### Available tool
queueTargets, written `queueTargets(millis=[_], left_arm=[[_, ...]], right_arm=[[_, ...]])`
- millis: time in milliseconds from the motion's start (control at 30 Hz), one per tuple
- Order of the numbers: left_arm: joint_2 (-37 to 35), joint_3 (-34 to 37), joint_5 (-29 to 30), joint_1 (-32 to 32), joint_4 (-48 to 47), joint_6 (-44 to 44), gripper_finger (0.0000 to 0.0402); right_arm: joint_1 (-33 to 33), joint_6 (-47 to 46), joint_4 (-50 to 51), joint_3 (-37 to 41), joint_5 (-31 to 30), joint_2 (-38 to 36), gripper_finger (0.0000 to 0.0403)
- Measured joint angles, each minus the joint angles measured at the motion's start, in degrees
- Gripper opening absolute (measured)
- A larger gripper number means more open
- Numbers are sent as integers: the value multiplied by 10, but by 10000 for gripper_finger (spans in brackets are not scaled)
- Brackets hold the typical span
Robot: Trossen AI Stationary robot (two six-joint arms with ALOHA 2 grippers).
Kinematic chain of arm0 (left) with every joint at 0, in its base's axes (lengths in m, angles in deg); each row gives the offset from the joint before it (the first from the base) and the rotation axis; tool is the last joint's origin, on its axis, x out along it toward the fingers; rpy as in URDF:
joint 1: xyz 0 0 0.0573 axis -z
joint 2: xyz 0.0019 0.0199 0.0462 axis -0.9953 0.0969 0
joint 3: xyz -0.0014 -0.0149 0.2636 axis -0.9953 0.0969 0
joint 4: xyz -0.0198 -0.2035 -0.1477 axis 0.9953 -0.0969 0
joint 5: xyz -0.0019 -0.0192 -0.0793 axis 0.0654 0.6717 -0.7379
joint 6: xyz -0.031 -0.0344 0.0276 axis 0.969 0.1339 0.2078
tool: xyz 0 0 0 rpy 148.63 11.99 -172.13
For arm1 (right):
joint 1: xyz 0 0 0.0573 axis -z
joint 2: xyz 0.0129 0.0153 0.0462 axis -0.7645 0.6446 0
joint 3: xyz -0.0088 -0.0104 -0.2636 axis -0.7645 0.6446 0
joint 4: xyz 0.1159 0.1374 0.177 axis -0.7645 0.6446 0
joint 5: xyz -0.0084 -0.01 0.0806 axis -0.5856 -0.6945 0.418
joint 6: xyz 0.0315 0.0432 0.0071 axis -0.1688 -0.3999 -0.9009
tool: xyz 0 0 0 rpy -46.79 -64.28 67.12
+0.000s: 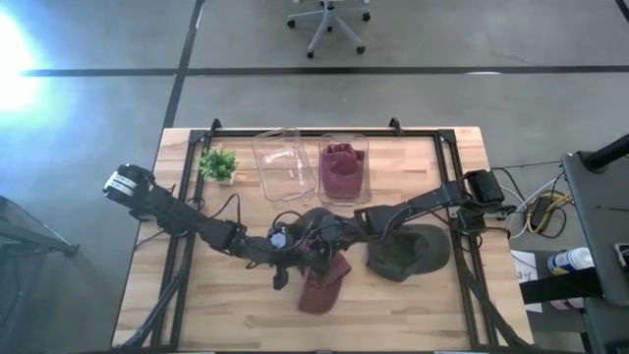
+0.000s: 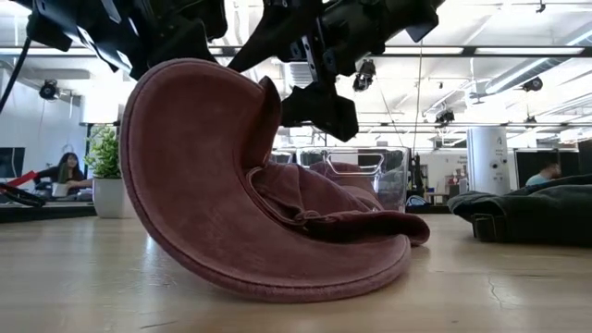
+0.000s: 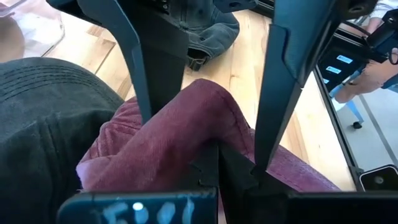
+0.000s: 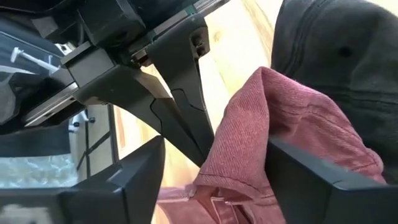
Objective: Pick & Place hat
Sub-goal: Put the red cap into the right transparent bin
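Maroon hat [image 2: 268,199] on wooden table [image 2: 518,287], open-plan office behind

Two bins [image 1: 295,164] side by side at the table's [image 1: 413,315] back with a plant [image 1: 218,163] to their left, one hat [image 1: 324,283] front-center, another hat [image 1: 411,251] just right of it.

**Wooden desk and its load**

Light plank desk [image 1: 413,305] inside a black frame. At the back edge: small potted plant [image 1: 218,164], then two clear bins side by side, empty one [image 1: 278,165] and one holding maroon cloth [image 1: 343,169]. Nearer the front: maroon hat [image 1: 322,285], brim curled up off the wood; dark grey hat [image 1: 408,251] just beside it.
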State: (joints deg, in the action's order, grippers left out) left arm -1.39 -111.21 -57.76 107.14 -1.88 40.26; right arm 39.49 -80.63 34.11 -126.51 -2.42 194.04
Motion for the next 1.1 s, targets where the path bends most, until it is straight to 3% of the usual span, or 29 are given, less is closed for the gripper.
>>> queueTargets(millis=[467,633,867,1100], left_arm=[[-1,-9,1,20,-12,-23,0],[-16,-26,-7,34,-27,-33,0],[-78,-60,-1,57,-133,-50,0],[-150,-57,64,99,-232,11,0]], right_arm=[[2,7,6,2,18,0,25],[6,14,16,3,6,1,15],[7,27,37,3,22,-35,13],[28,7,5,3,24,-96,13]])
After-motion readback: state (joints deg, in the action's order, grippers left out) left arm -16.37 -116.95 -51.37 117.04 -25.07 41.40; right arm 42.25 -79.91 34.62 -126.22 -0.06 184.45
